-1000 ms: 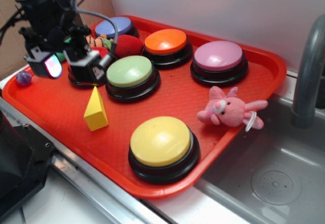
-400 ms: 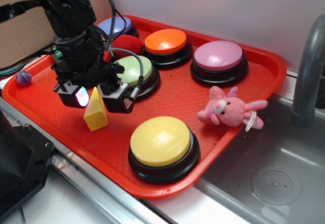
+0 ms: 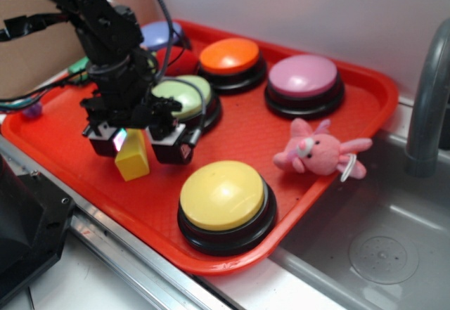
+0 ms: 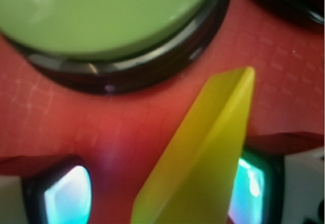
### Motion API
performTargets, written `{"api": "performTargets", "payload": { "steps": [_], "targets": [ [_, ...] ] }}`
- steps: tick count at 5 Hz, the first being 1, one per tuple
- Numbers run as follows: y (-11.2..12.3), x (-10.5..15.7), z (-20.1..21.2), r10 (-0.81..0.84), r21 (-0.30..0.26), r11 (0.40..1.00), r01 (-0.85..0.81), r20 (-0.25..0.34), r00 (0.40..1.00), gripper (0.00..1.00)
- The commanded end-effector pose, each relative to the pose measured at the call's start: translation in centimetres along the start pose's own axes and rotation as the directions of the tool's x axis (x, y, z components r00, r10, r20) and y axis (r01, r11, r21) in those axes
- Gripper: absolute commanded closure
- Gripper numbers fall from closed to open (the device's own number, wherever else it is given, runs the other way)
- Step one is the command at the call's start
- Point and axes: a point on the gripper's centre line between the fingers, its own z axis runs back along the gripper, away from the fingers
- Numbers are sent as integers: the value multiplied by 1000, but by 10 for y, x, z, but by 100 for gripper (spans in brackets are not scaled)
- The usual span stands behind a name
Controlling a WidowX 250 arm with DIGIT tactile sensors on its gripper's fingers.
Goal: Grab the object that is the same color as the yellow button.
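The object, a small yellow wedge block (image 3: 132, 162), stands on the red tray (image 3: 70, 162) to the left of the large yellow button (image 3: 222, 194). My gripper (image 3: 139, 143) has come down over the block's pointed top, a finger on each side, and it is open. From the wrist camera, the wedge (image 4: 203, 158) lies against the right pad (image 4: 251, 188). Red tray shows between the block and the left pad (image 4: 68, 198).
A green button (image 3: 181, 98) sits just behind the gripper. Orange (image 3: 229, 55), purple (image 3: 304, 75) and blue (image 3: 158, 34) buttons line the tray's back. A pink plush bunny (image 3: 316, 152) lies at the right. A sink (image 3: 380, 254) and faucet (image 3: 425, 113) lie beyond the tray.
The gripper came forward from the tray's back left and dropped over the yellow wedge, which now stands between its fingers. The wedge has stayed in place.
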Motion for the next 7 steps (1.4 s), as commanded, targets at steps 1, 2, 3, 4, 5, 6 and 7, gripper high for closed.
{"api": "performTargets", "payload": {
  "steps": [1,2,3,4,5,6,7],
  "targets": [
    [-2,0,13,8,-27,1000,-6,65,998,100],
    [-6,1,26,-32,-36,999,35,61,998,100],
    [-17,2,43,-68,9,998,67,85,994,100],
    [-27,3,70,-193,25,981,192,67,979,100],
    [-36,3,99,-297,30,955,295,86,951,100],
    [-41,6,123,-385,-11,921,389,116,916,100],
    [-40,9,148,-385,-42,916,398,180,905,100]
  ]
}}
